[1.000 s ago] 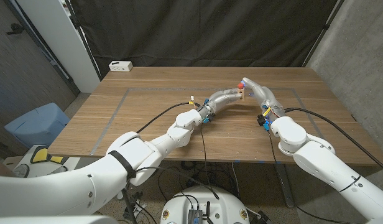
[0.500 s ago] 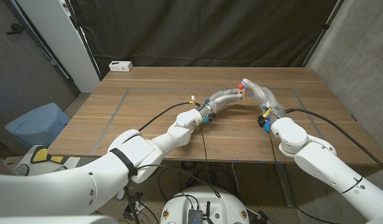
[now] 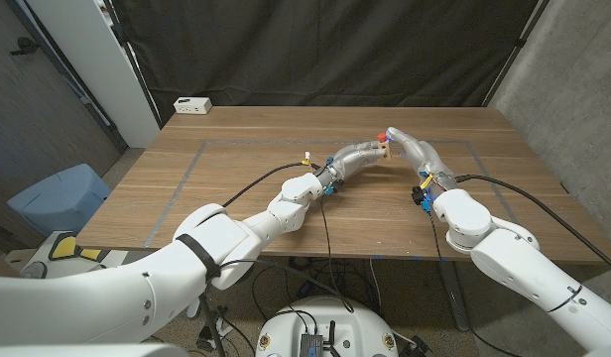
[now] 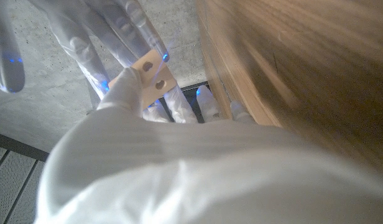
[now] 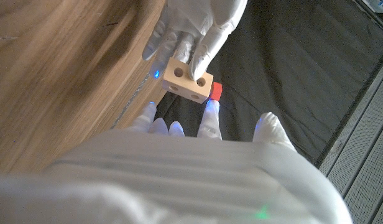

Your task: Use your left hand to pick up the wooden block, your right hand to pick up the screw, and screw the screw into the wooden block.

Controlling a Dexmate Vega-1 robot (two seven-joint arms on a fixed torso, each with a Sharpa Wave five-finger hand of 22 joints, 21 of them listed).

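Observation:
Above the middle of the table, my left hand [image 3: 357, 157] grips the small wooden block [image 3: 384, 151]. In the right wrist view the block [image 5: 188, 79] shows four round holes and sits between the left hand's fingers [image 5: 203, 37]. My right hand [image 3: 413, 149] reaches in from the right and has a fingertip at the red-headed screw [image 3: 384, 132]. There the screw [image 5: 215, 92] sits right against the block's side; its shaft is hidden. In the left wrist view the block [image 4: 151, 68] appears in front of the right hand's fingers [image 4: 110, 37].
The wooden table [image 3: 236, 183] carries grey tape lines [image 3: 186, 174]. A white box [image 3: 192, 104] sits at its back left corner. Black cables run along both forearms. A blue seat [image 3: 58, 198] stands on the floor to the left.
My right hand has shifted slightly at the block, and the red screw head has moved a little with it. My left hand and the block have stayed where they were.

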